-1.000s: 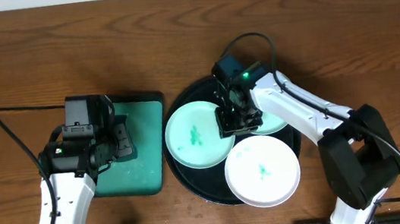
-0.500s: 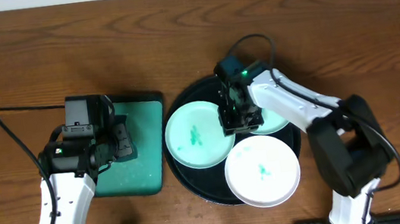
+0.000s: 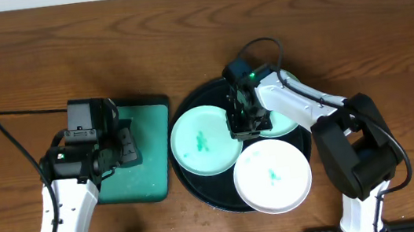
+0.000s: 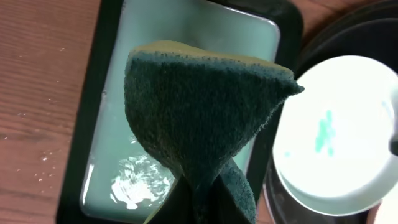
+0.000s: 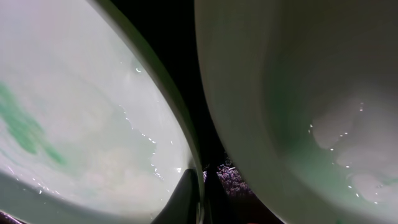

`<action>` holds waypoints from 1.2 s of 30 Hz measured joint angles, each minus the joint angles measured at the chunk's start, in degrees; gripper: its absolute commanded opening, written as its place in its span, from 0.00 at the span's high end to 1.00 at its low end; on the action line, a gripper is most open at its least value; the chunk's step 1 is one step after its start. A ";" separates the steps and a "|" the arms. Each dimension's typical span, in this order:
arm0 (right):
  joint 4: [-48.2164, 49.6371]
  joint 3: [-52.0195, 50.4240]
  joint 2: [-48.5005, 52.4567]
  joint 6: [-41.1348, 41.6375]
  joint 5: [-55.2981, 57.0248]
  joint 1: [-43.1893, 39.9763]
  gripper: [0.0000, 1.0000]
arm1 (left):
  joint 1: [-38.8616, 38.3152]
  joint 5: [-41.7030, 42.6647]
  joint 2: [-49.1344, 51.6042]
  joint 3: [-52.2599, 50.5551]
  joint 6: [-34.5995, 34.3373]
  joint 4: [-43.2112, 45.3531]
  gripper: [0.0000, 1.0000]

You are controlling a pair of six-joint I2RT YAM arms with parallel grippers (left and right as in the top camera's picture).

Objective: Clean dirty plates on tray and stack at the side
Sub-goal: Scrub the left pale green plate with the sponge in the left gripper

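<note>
On the black tray (image 3: 192,100) lie three plates. The left mint green plate (image 3: 198,142) has a teal smear. The right mint green plate (image 3: 286,127) is partly hidden by my right arm, and the white plate (image 3: 272,176) overlaps the tray's front edge. My right gripper (image 3: 243,122) is shut on the left mint plate's right rim. The right wrist view shows that rim (image 5: 180,137) passing between the closed fingers of the right gripper (image 5: 200,185). My left gripper (image 3: 126,146) hangs over the teal rectangular tray (image 3: 150,170), shut on a dark green sponge (image 4: 199,112).
Foamy water glistens in the teal rectangular tray (image 4: 124,149). Bare wooden table (image 3: 371,32) lies to the right of and behind the black tray. A black cable (image 3: 16,139) loops at the far left.
My right gripper's jaws have gone from partly open to shut on the left mint plate's rim, and its elbow has swung closer in. The left arm has not moved.
</note>
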 measured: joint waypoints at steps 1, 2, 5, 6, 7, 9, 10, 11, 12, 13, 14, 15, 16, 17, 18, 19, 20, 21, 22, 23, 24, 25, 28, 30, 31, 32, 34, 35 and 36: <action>0.00 0.00 0.00 0.00 0.00 0.00 0.99 | 0.00 0.68 0.02 0.00 0.00 0.33 0.93; 0.02 0.00 0.00 0.00 -0.02 0.00 0.99 | 0.00 1.51 0.04 0.00 -0.02 0.76 0.93; 0.04 0.00 0.00 0.00 -0.02 0.00 0.99 | -0.02 5.81 0.74 0.00 -0.04 3.04 0.93; 0.04 0.00 0.00 0.00 -0.04 0.00 0.99 | -0.04 7.30 1.38 0.00 -0.07 3.82 0.93; 0.04 0.00 0.00 -0.02 -0.04 0.00 0.99 | -0.31 8.72 2.29 0.00 -0.11 4.68 0.93; 0.04 0.00 0.00 0.00 -0.04 0.00 0.99 | -1.22 11.19 4.92 0.00 -0.26 6.32 0.93; 0.07 0.00 0.00 0.00 -0.04 0.00 0.99 | -1.88 12.26 6.38 0.00 -0.39 7.30 0.93; 0.07 0.00 0.00 0.00 -0.09 0.00 0.99 | -2.93 13.18 8.15 0.00 -0.48 8.57 0.93; 0.07 0.00 0.00 -0.02 -0.09 0.00 0.99 | -4.28 14.14 10.25 0.00 -0.68 10.08 0.93; 0.09 0.00 0.00 0.00 -0.09 0.00 0.99 | -5.51 14.56 11.98 0.00 -0.98 11.45 0.93; 0.07 0.00 0.00 0.00 -0.09 0.00 0.99 | -7.10 15.19 14.08 0.00 -1.53 13.00 0.93; 0.07 0.00 0.00 0.00 -0.09 0.00 0.99 | -8.66 15.69 16.02 0.00 -1.92 14.43 0.93; 0.07 0.00 0.00 0.00 -0.09 0.00 0.99 | -10.05 15.91 17.79 0.00 -2.45 15.61 0.93; 0.04 0.00 0.00 -0.02 -0.09 0.00 0.99 | -11.67 15.96 19.80 0.00 -3.28 16.85 0.93; 0.02 0.00 0.00 -0.02 -0.09 0.00 0.99 | -12.96 15.85 21.42 0.00 -3.93 17.68 0.93; 0.00 0.00 0.00 -0.02 -0.09 0.00 0.99 | -14.16 15.37 23.06 0.00 -4.79 18.25 0.93; -0.04 0.00 0.00 -0.02 -0.09 0.00 0.99 | -15.19 14.75 24.72 0.00 -5.49 18.49 0.93; -0.07 0.00 0.00 -0.04 -0.09 0.00 0.99 | -15.96 14.01 26.25 0.00 -6.16 18.60 0.93; -0.07 0.00 0.00 -0.04 -0.09 0.00 0.99 | -16.68 13.27 28.00 0.00 -6.82 18.67 0.93; -0.09 0.02 0.00 -0.04 -0.09 0.00 0.99 | -17.29 12.59 29.83 0.00 -7.67 18.93 0.93; -0.11 0.02 0.00 -0.07 -0.09 0.00 0.99 | -17.64 12.33 31.12 0.22 -8.26 19.19 0.93; -0.13 0.02 0.00 -0.07 -0.07 0.00 0.99 | -17.90 12.17 32.04 0.76 -8.92 19.23 0.93; -0.15 0.02 0.00 -0.04 -0.07 0.00 0.99 | -18.23 12.44 34.05 2.10 -10.60 18.78 0.93; -0.13 0.02 0.00 -0.07 -0.07 0.00 0.99 | -18.21 13.29 34.99 2.54 -11.06 18.64 0.93; -0.15 0.02 0.00 -0.09 -0.07 0.00 0.99 | -18.08 14.10 35.19 2.58 -11.02 18.73 0.93; -0.15 0.02 0.00 -0.09 -0.07 0.00 0.99 | -17.84 14.95 35.30 2.58 -10.86 18.88 0.93; -0.15 0.02 0.00 -0.09 -0.04 0.00 0.99 | -17.18 17.03 35.63 2.58 -10.58 19.32 0.93; -0.15 0.02 0.00 -0.11 -0.02 0.00 0.99 | -16.83 18.21 35.69 2.58 -10.45 19.67 0.92; -0.31 0.02 0.00 -0.11 0.24 0.00 0.99 | -16.57 19.34 35.91 2.54 -10.43 20.17 0.93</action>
